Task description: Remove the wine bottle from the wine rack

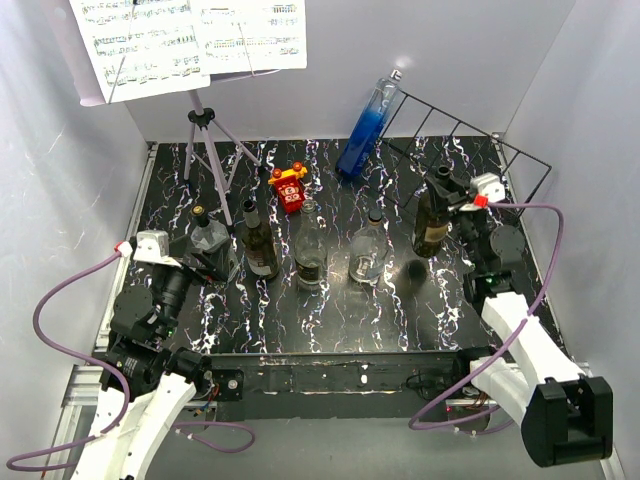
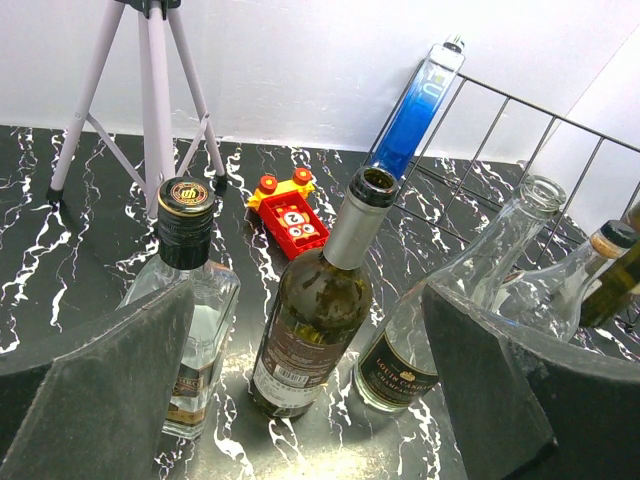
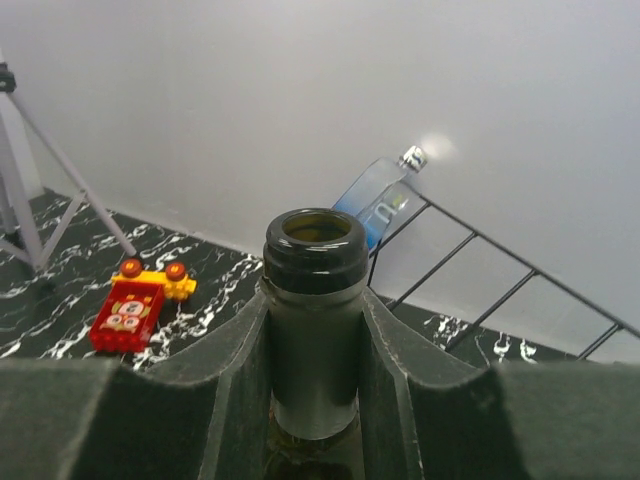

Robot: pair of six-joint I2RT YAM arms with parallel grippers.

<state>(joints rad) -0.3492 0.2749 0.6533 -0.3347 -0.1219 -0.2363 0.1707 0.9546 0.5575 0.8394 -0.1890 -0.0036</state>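
The wine rack (image 1: 470,127) is a black wire frame at the back right; it also shows in the right wrist view (image 3: 470,240). A blue bottle (image 1: 368,130) leans on its left end. A dark wine bottle (image 1: 432,215) is held up over the marbled table just in front of the rack. My right gripper (image 1: 447,192) is shut on this bottle's neck (image 3: 312,260), just under the open mouth. My left gripper (image 1: 200,262) is open and empty at the left, on the near side of a square clear bottle (image 2: 190,300) and a dark green bottle (image 2: 315,310).
A white-legged music stand (image 1: 205,150) with sheet music stands at the back left. A red and yellow toy (image 1: 288,188) lies mid-back. Two clear bottles (image 1: 308,250) (image 1: 368,250) stand mid-table. White walls close in on three sides.
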